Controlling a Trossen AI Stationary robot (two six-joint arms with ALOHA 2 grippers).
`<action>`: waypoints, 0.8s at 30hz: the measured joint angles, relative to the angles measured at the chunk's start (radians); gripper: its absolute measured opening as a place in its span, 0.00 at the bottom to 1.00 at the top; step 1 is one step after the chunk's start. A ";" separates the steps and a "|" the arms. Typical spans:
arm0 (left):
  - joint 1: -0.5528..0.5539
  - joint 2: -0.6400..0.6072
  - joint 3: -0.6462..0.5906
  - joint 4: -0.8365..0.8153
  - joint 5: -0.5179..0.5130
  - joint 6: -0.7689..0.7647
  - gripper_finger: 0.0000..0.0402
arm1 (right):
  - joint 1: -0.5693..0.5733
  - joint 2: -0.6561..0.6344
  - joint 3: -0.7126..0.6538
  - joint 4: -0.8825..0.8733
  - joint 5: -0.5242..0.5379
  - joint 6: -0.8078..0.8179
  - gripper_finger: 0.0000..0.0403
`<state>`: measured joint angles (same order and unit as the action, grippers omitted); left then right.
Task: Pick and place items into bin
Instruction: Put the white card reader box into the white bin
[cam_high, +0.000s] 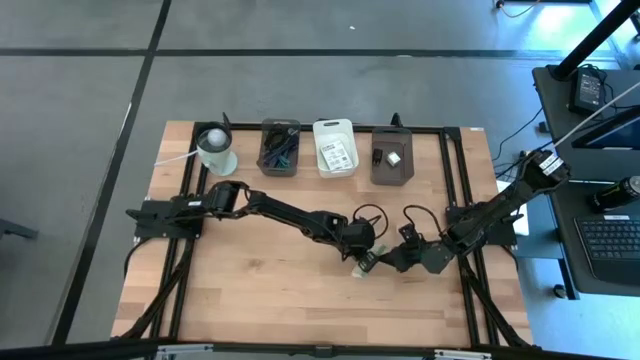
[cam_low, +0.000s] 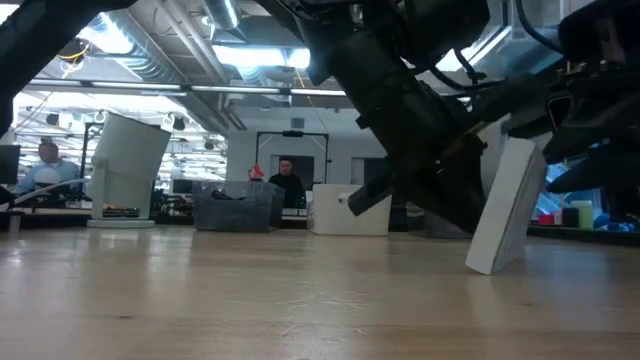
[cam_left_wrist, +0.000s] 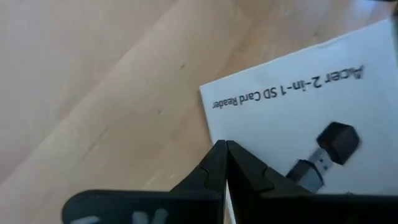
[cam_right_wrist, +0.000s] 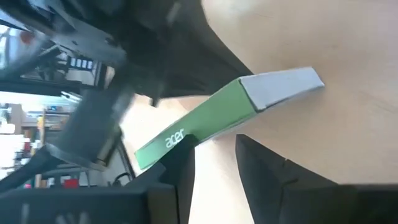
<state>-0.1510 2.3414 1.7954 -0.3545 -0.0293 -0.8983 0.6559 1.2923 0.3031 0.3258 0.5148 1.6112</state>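
1. Standing tilted on the tabletop (cam_low: 250, 300) at the low view's right: a white box (cam_low: 505, 205)
2. Right end effector (cam_high: 392, 258), part open, is at the box
3. Left end effector (cam_high: 362, 255), fingers together, touches the box's printed face

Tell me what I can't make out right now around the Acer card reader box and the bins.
- Bin contents: high view, too small; low view, bins seen side-on, walls hide them.
- Acer card reader box: high view, both grippers cover nearly all of it.
- Right gripper: right wrist view, fingers straddle the box; contact unclear.
- Left gripper: left wrist view, fingertips shut at the box's edge; whether they pinch it is hidden.
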 joint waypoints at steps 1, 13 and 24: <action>0.003 -0.003 0.000 0.001 -0.001 0.003 0.01 | 0.000 -0.004 0.000 -0.012 0.000 0.001 0.30; 0.005 -0.014 0.002 -0.007 0.006 -0.006 0.01 | 0.001 -0.003 0.000 0.000 0.016 0.114 0.30; 0.001 -0.014 0.002 -0.011 0.001 -0.024 0.01 | 0.011 -0.003 0.000 0.011 0.020 0.169 0.30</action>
<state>-0.1505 2.3272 1.7973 -0.3656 -0.0279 -0.9218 0.6666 1.2892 0.3034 0.3367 0.5351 1.7802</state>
